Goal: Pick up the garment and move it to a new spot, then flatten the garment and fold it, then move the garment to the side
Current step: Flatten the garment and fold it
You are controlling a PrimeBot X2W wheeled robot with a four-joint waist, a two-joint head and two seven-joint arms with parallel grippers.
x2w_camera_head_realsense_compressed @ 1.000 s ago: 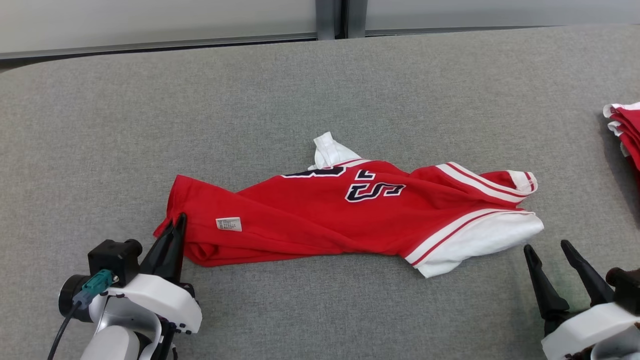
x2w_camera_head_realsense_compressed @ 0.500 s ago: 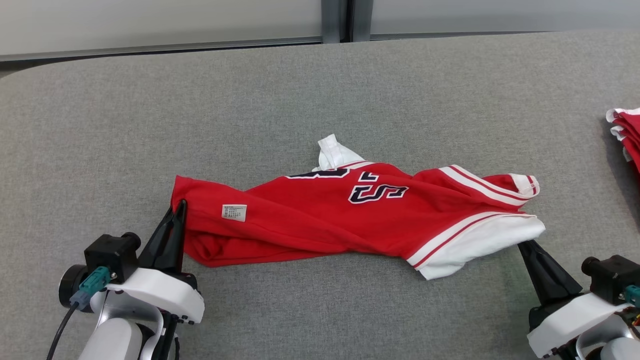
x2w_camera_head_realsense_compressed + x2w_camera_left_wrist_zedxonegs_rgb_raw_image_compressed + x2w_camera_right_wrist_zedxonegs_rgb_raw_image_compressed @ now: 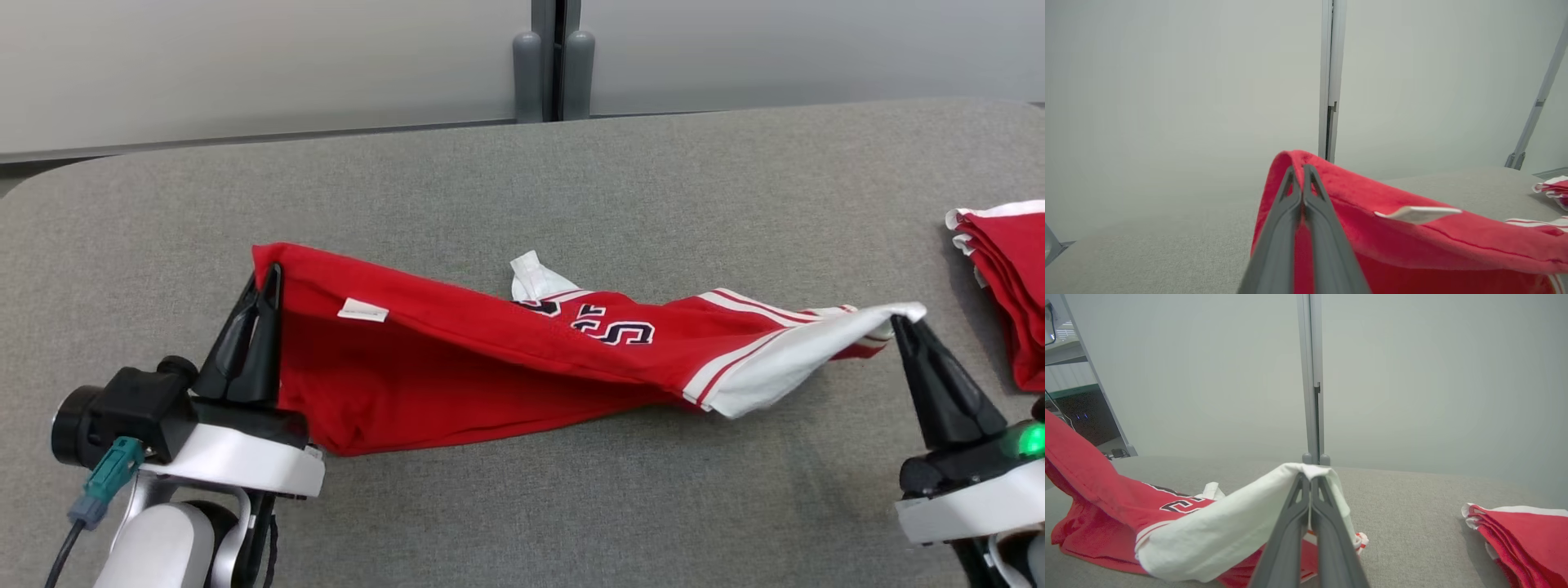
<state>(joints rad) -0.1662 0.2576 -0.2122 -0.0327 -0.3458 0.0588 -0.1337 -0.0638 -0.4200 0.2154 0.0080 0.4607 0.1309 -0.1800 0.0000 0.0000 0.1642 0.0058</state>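
Head view: left claw (image 3: 271, 273) clamped on hem corner of red jersey (image 3: 457, 359), right claw (image 3: 898, 322) clamped on its white sleeve end. Jersey spans middle of counter (image 3: 522, 180), ends raised, belly sagging onto it. Two-end grip is likely for carrying it taut to a new spot.

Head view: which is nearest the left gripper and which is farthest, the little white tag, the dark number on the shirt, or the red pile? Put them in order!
Starting from the left gripper:
1. White tag, just to its right, on the shirt.
2. Dark number, around the middle of the shirt.
3. Red pile, far over on the right side.
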